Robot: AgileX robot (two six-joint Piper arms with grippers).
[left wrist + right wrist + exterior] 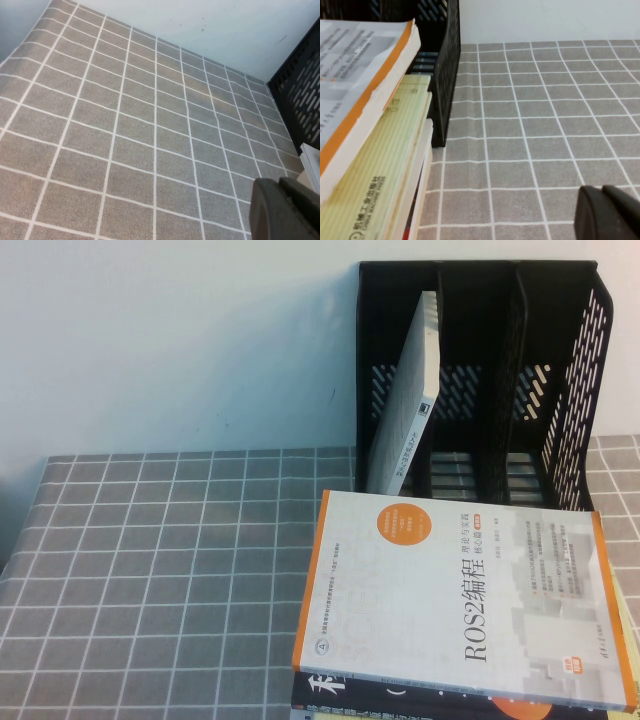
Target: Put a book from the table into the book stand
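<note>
Greys, black and orange on a grid cloth

The table (pixel 150 570) wears grey cloth with a white-lined square grid. The book stand (pixel 575 390) is black with slotted vents, holding a white book (pixel 415 380). The ROS2 book (pixel 450 600) is white with orange edging; beneath it lies a pale yellow-green striped book (pixel 380 190). Both gripper tips, left gripper (pixel 285 210) and right gripper (pixel 610 215), are dark grey.

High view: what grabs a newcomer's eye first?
The white-and-orange ROS2 book lies on top of a stack at the table's near right, in front of the black book stand. In the stand's leftmost slot a pale book leans tilted. Neither gripper appears in the high view; the left gripper shows over bare cloth left of the stand, the right gripper over cloth beside the stack.
</note>
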